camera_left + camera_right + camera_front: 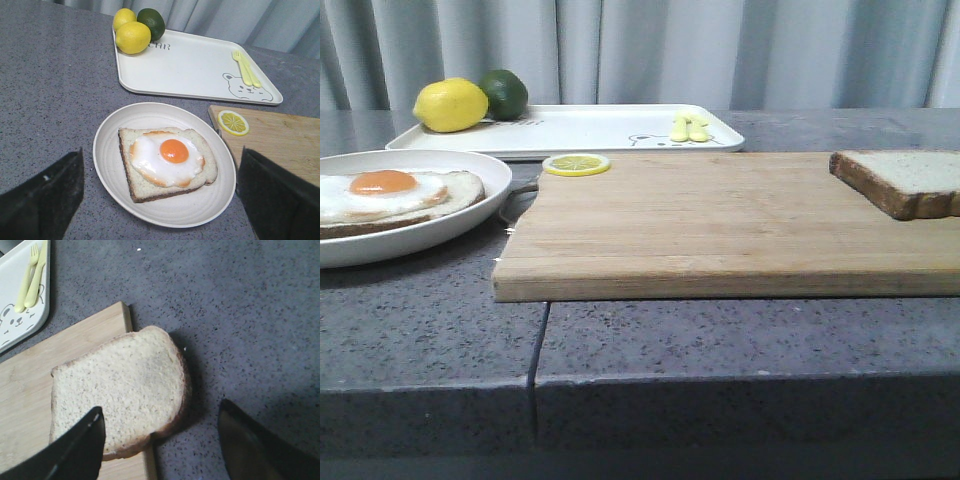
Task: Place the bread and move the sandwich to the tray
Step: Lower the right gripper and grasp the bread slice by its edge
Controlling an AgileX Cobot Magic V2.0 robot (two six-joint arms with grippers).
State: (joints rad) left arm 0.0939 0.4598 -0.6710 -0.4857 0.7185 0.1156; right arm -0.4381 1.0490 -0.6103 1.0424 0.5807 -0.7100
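The bread [910, 180] lies on the right end of the wooden board [720, 225], overhanging its edge; the right wrist view shows it [120, 385]. My right gripper [160, 440] is open above it, one finger over the slice, the other over the counter. The sandwich [390, 195], bread with a fried egg, lies on the round white plate [470, 215] at left, and also shows in the left wrist view [167, 160]. My left gripper [160, 195] is open above that plate [110, 165], which lies between its fingers. The white tray [590, 130] is at the back, also in the left wrist view [195, 70]. No gripper shows in the front view.
Two lemons [450, 105] and a lime [505, 93] sit on the tray's left end, a pale yellow fork and spoon [690, 128] on its right. A lemon slice [576, 164] lies on the board's far left corner. Grey stone counter [430, 330]; curtain behind.
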